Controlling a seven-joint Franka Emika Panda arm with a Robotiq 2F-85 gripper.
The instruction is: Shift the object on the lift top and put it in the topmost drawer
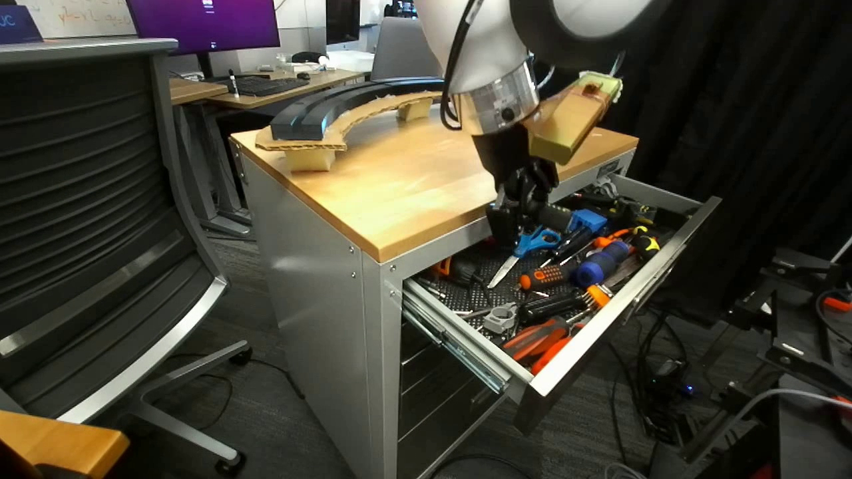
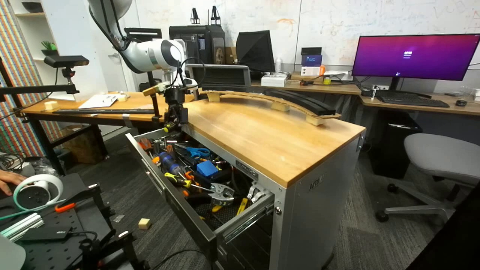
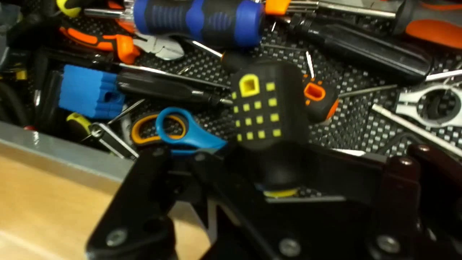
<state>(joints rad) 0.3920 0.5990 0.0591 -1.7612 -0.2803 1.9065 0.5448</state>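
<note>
The topmost drawer (image 1: 626, 297) is pulled out and full of tools; it also shows in an exterior view (image 2: 178, 204). The lift top (image 1: 413, 189) is the light wooden slab above it, also in an exterior view (image 2: 270, 131). My gripper (image 3: 269, 162) is shut on the object (image 3: 258, 108), a black handle with yellow squares and a yellow-rimmed hole. Its fingers close on the handle's lower part from both sides. In both exterior views the gripper (image 1: 522, 219) (image 2: 176, 116) hangs over the drawer near the lift top's edge; the object's yellow end (image 2: 169, 128) shows below it.
Blue scissors (image 1: 536, 241), a blue block (image 3: 90, 92), a blue screwdriver (image 3: 198, 20) and other tools crowd the drawer. A long curved black piece (image 2: 300, 101) on cardboard stands along the back of the lift top. A chair (image 1: 100, 199) stands beside the cabinet.
</note>
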